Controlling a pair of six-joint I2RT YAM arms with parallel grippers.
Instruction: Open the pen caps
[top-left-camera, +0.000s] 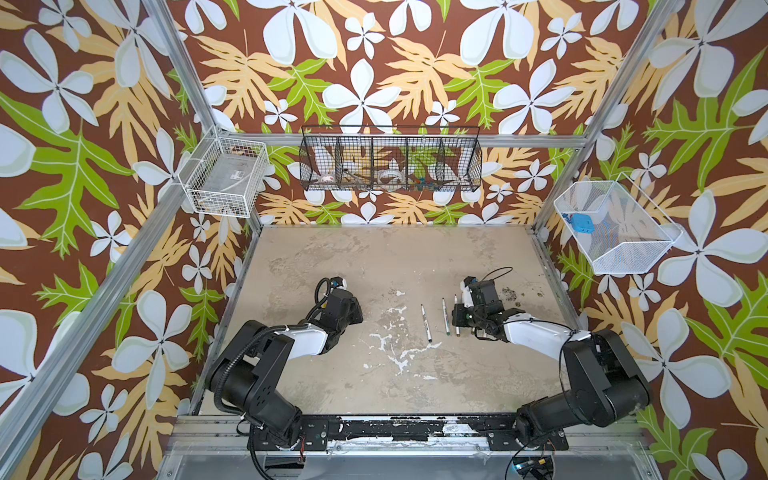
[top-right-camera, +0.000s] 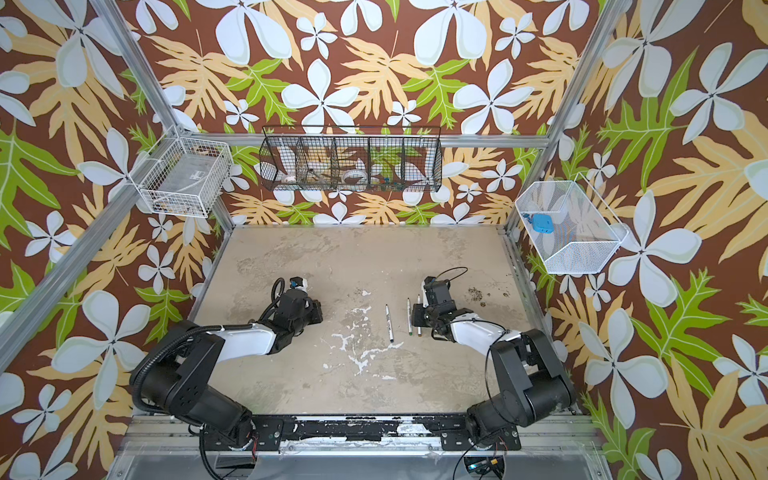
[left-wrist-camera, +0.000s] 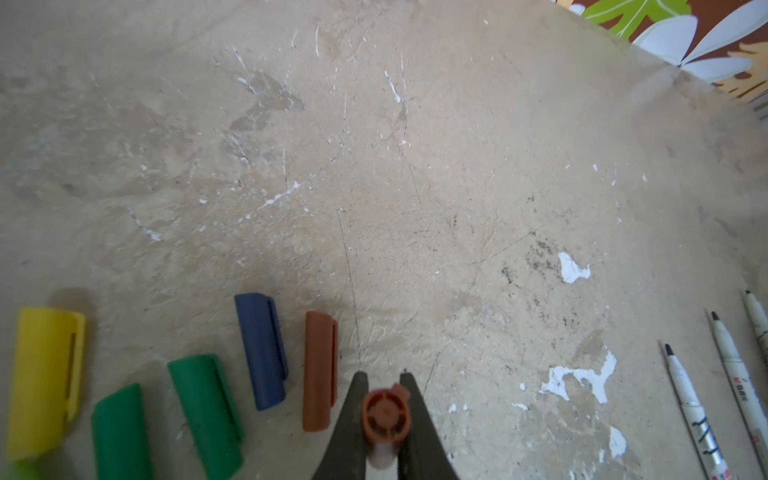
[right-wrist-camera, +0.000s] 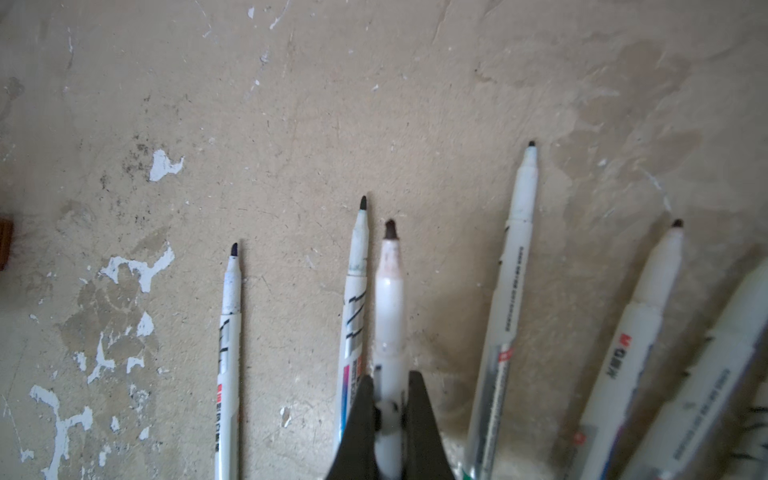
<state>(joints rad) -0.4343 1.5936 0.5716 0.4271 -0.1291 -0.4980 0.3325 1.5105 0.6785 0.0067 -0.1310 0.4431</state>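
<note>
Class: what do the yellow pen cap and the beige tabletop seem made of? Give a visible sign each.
Stubby yellow pen cap: probably moulded plastic, smooth satin finish; even colour, moulded clip.
Beige tabletop: perhaps painted board, matt; white patches where coating flaked.

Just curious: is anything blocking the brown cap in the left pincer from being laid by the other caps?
Nothing visible does. The left pincer grips its brown cap; the table next to the loose brown cap is bare.
</note>
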